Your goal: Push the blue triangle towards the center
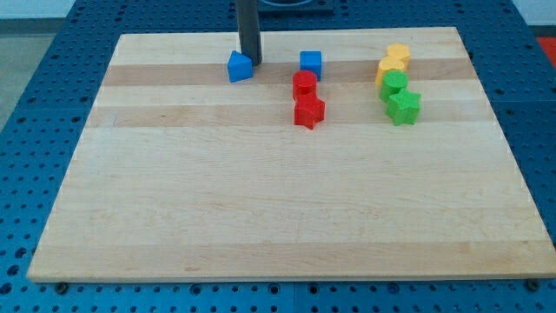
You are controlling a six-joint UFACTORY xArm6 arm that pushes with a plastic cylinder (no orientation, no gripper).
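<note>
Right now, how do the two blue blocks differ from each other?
The blue triangle has a pointed, wedge-like top; the blue cube is square with a flat top. The blue triangle sits further to the view's left, with my tip right beside it on its right; the blue cube stands apart from my tip, just above the red blocks. Both are the same blue, similar in size, and lie near the board's top edge.

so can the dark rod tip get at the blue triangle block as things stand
Probably yes. My tip sits right at the blue triangle block, on the side toward the view's right and top, with nothing between them. The blue cube and the red blocks stand clear, further to the view's right.
</note>
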